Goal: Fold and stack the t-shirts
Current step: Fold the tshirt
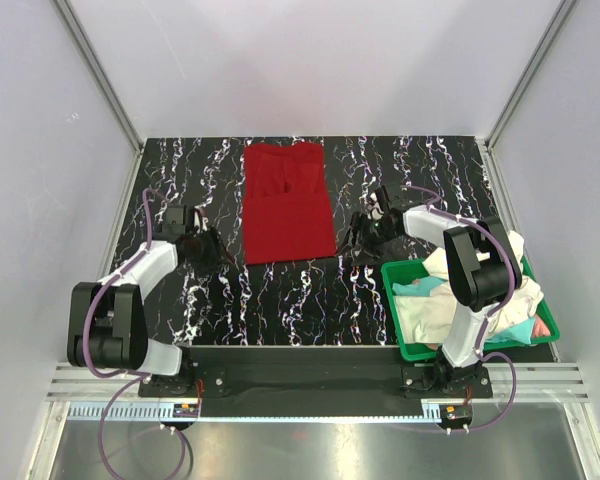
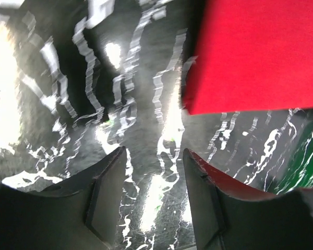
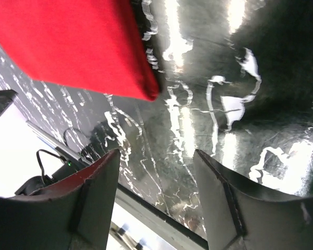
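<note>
Surface: black table [image 1: 280,300] with white marbled veins, glossy enough that both wrist views show glare on it.
Enclosure: pale walls [image 1: 40,150] on three sides, metal framing in the corners.
Red t-shirt: your red t-shirt [image 1: 287,203] lies flat at the centre of the table, toward the far edge, folded into a tall rectangle with some creases near its top.
Left gripper: the left gripper [image 1: 216,252] sits low over the table just beside the shirt's near left corner, not touching it. Your left wrist view shows the fingers [image 2: 107,198] parted with only bare table between them, and the red cloth [image 2: 255,52] up and to the right.
Right gripper: the right gripper [image 1: 358,236] sits just off the shirt's near right corner. The jaws stand apart and hold nothing; the right wrist view has the shirt's corner [image 3: 73,47] ahead of the fingers [image 3: 96,200], clear of them.
Green bin: green bin [image 1: 412,352] at the near right of the table, beside the right arm's base.
Bin contents: a cream-white shirt [image 1: 425,315], a teal shirt [image 1: 420,288] and a pinkish shirt [image 1: 542,326] are bunched together inside, unfolded, with cream cloth spilling over the far rim.
Stack: you have one shirt on the table.
</note>
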Controlling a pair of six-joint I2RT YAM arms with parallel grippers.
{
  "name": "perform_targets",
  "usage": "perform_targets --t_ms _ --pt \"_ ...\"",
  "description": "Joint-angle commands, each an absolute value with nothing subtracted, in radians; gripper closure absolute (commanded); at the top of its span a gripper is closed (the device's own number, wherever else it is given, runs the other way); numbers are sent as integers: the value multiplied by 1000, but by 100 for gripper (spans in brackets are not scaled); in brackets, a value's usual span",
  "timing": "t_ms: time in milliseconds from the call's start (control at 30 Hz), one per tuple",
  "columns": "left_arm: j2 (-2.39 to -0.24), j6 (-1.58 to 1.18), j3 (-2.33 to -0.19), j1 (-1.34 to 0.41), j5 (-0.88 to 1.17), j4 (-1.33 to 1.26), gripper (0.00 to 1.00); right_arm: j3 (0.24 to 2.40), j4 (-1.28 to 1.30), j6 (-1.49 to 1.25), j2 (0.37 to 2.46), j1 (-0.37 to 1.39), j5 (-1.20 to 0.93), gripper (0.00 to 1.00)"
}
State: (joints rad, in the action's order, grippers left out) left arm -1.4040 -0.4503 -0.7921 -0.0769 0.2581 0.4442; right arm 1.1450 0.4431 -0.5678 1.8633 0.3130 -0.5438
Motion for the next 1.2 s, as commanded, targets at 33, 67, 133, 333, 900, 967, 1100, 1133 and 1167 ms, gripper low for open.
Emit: perform_targets --t_ms 33,67,133,333,900,967,1100,1133,1167 --pt "-1448 -596 -739 -49 392 307 47 1069 315 -667 1812 310 -551 34" --pt "-1474 -615 -732 -49 403 290 47 1054 299 -676 1806 310 -548 34" --pt "-1483 -667 -721 -49 402 249 47 1023 265 -698 1792 308 -548 34" --pt "-1491 -764 -695 -49 397 175 42 1022 262 -709 1812 308 -575 34" --pt "-1603 -945 -630 -51 383 69 48 1055 112 -880 1925 307 -531 31" --pt "-1606 -948 -632 -51 382 68 48 1062 106 -887 1927 307 -531 32" --pt "-1611 -953 -640 -51 367 89 50 1063 107 -887 1922 307 -519 32" --pt "-1612 -953 -644 -51 365 101 50 1060 107 -888 1921 307 -515 32" --pt "-1614 -953 -649 -51 361 130 50 1057 107 -890 1921 307 -511 33"
